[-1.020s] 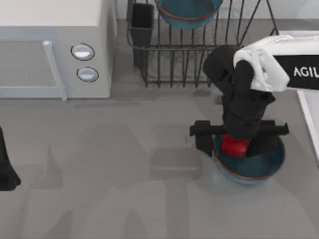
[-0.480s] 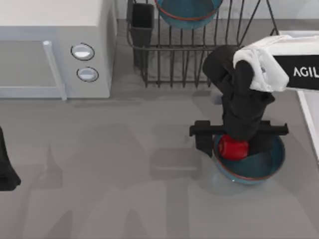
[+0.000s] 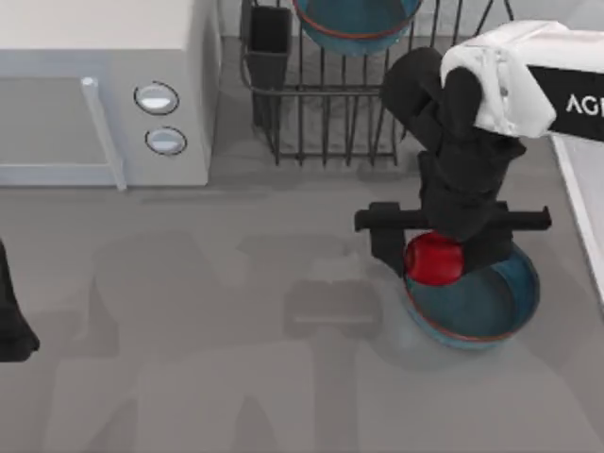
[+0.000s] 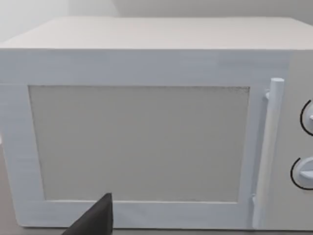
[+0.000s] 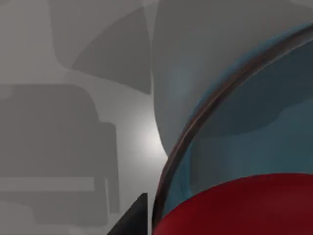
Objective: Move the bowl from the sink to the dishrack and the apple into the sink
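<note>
Now the right gripper (image 3: 436, 247), clamped on the apple (image 3: 432, 259), has risen and lifted it to the rim of the bowl (image 3: 483, 304), which sits on the table (image 3: 189, 311) at 4 o'clock. The sink (image 3: 578, 217) edge lies at 3 o'clock, so the carry is short. A 2nd bowl (image 3: 357, 21) already rests in the dishrack (image 3: 359, 94) at 12; the microwave (image 3: 104, 104) sits at 10. The left gripper (image 3: 11, 321), state unclear, parks at 9.

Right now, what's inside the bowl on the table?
The apple sits over the bowl, at its rim nearest the dishrack, with the right gripper on it. Its underside is covered, so contact with the bowl is unclear.
</note>
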Robot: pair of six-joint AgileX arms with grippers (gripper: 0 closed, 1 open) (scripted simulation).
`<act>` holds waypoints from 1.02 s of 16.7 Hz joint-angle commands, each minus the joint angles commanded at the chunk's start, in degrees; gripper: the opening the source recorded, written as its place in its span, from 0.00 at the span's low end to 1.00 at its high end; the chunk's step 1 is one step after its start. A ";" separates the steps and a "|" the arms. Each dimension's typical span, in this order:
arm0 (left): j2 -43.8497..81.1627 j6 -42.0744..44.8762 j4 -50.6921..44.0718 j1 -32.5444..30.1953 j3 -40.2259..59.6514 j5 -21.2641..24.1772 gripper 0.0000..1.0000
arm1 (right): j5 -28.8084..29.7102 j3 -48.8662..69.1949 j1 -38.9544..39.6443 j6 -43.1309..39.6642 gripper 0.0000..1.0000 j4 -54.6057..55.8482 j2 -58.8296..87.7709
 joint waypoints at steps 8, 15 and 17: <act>0.00 0.00 0.00 0.00 0.00 0.00 1.00 | -0.04 7.95 -0.47 0.07 0.00 -11.18 -3.51; 0.00 0.00 0.00 0.00 0.00 0.00 1.00 | -2.66 2.89 -4.43 -1.15 0.00 -2.62 -4.79; 0.00 0.00 0.00 0.00 0.00 0.00 1.00 | -4.65 -1.08 -7.70 -2.56 0.00 4.07 -6.06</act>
